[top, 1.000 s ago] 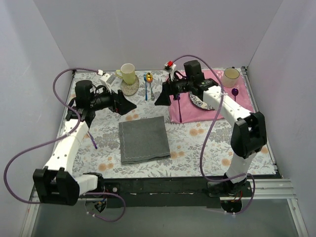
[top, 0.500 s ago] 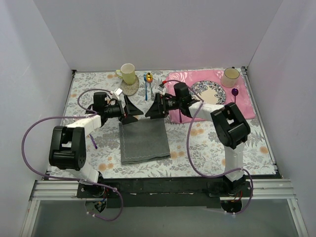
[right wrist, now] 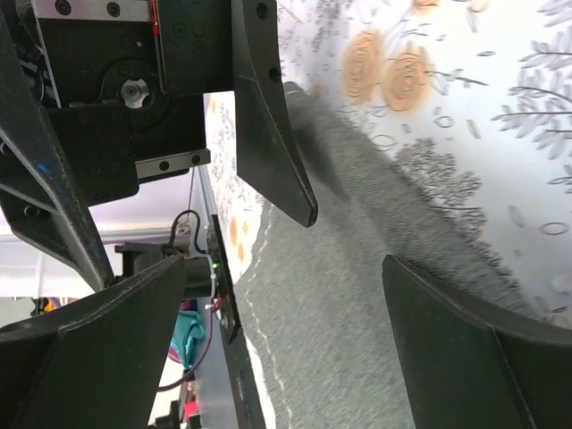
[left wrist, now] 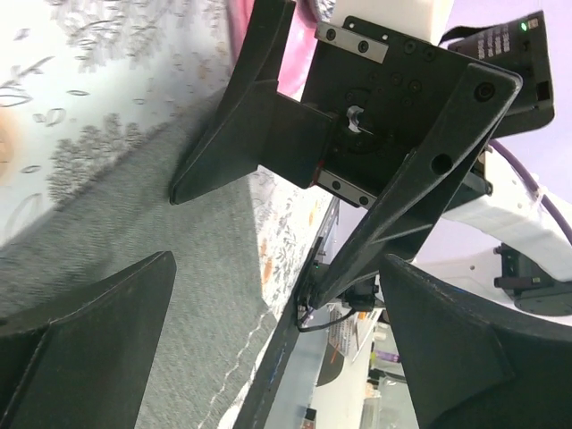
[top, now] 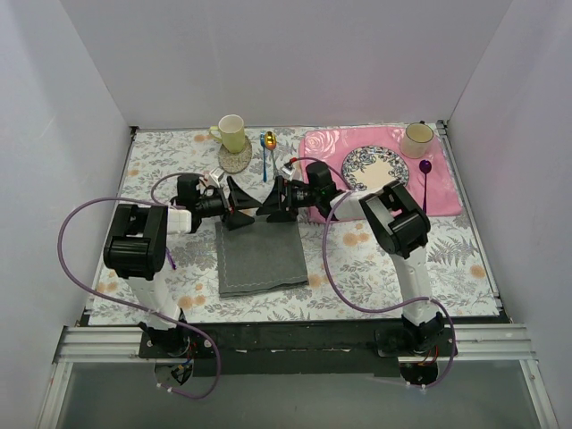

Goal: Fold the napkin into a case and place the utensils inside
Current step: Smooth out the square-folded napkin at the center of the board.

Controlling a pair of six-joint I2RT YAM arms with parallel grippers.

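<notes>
- Your left gripper (top: pixel 238 207) and right gripper (top: pixel 272 207) face each other tip to tip, both with fingers spread and nothing between them. If you drive either one further forward, the tips could knock together.
- The napkin (top: pixel 261 257) lies flat, its far edge right under both sets of tips and the rest of the cloth stretching away on the near side of them. In the wrist views the lower fingers (left wrist: pixel 89 340) look to be down at the cloth, though I cannot tell whether they actually touch it.
- If you close too low, the fingers may bite the floral tablecloth (top: pixel 357 259) along with the napkin, and the lift would drag both.
- If you close too high or just past the edge, you pinch air and the hem stays put.
- With both grippers near the middle of the far edge and its corners left free, the corners will likely droop in a fold, so the case could come out crooked.
- Unequal closing or lifting between the arms would twist or slide the cloth.
</notes>
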